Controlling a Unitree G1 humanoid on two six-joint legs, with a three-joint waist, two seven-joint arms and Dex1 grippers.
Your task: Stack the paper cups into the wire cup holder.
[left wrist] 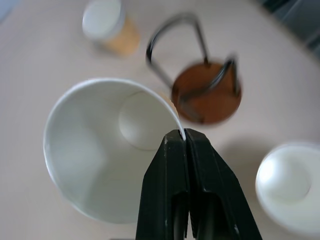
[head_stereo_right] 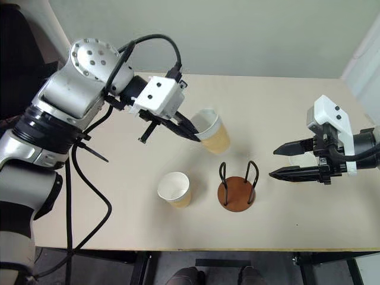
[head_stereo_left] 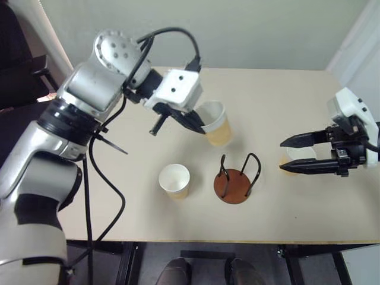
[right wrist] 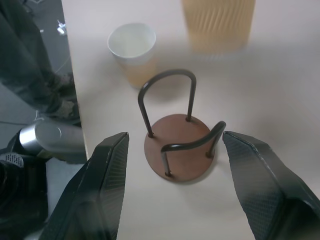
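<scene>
Presently my left pincer (head_stereo_right: pixel 193 134) is closed on the rim of one paper cup (head_stereo_left: pixel 215 124), one finger inside the wall and one outside, as the left wrist view confirms. That held cup is tilted, mouth toward the left arm, and hangs above the middle of the desk (head_stereo_left: pixel 285 95), clear of its surface.

My right pincer (head_stereo_left: pixel 298 154) stands open near the right edge of the desk, fingers spread wide and gripping nothing. A second cup (head_stereo_left: pixel 297 159) sits on the desk below those two fingers; whether either finger touches it I cannot tell, since it is largely hidden.

A third cup (head_stereo_left: pixel 174 180) stands upright on the desk toward the front edge, left of centre, mouth up.

The wire cup holder (head_stereo_left: pixel 233 185) stands just beside that third cup, toward the front edge and near the middle of its length. Its brown disc base lies flat and its two black wire loops rise upright. It holds no cup. The held cup hangs behind the holder, apart from it.
</scene>
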